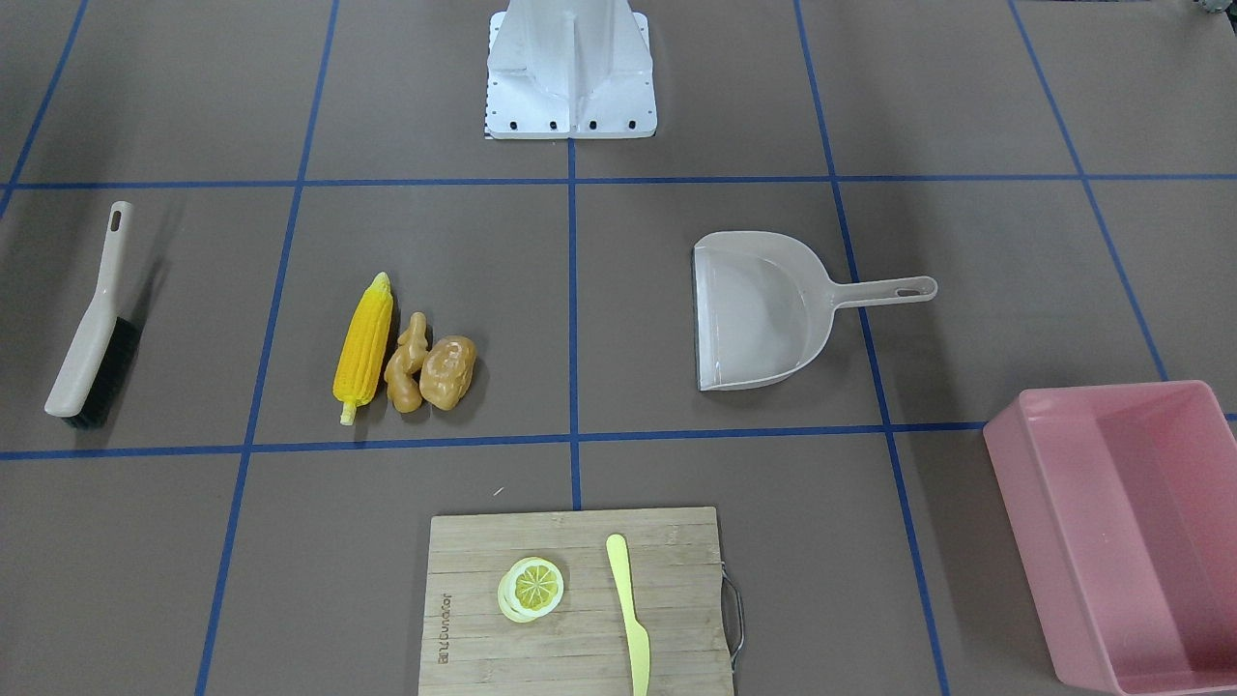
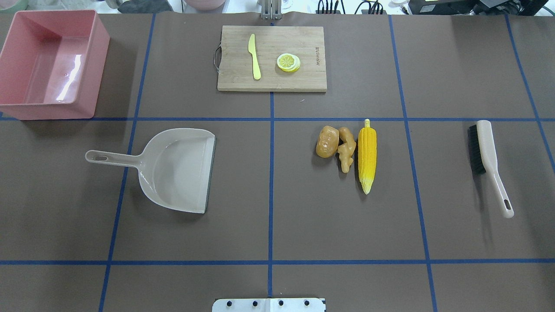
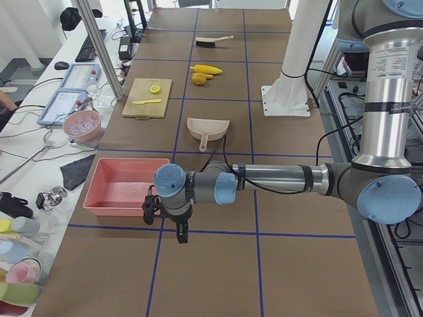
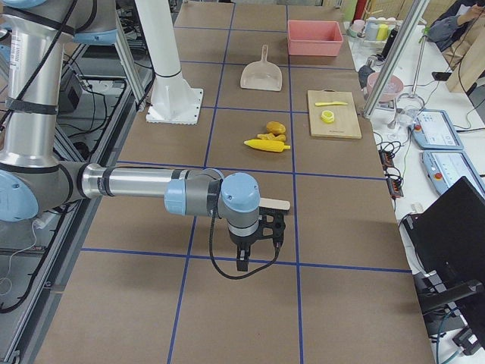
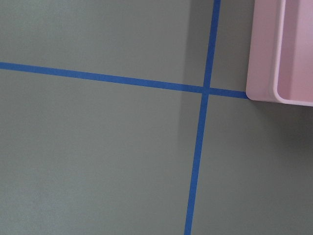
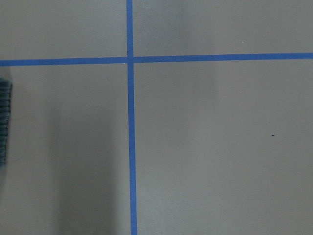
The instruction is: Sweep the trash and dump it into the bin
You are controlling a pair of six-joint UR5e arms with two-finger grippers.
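The left gripper (image 3: 180, 232) hangs over bare worktop near the left edge, just beside the pink bin (image 2: 52, 110). The right gripper (image 4: 242, 262) hangs near the right edge, close to the brush (image 2: 485, 160). I cannot tell whether either claw's fingers are apart or together.

The brush and the dustpan (image 2: 177, 169) lie untouched, so picking them up looks like the step in hand. The right gripper should take the brush by its bare handle end, toward the near edge and clear of the bristles. The left gripper should take the dustpan's handle, which points to the left edge, and keep the lip flat.

The corn cob (image 2: 367, 154), ginger root (image 2: 346, 149) and potato lump (image 2: 327, 141) lie side by side right of centre. The dustpan's mouth faces them. The bin stands empty at the far left corner.
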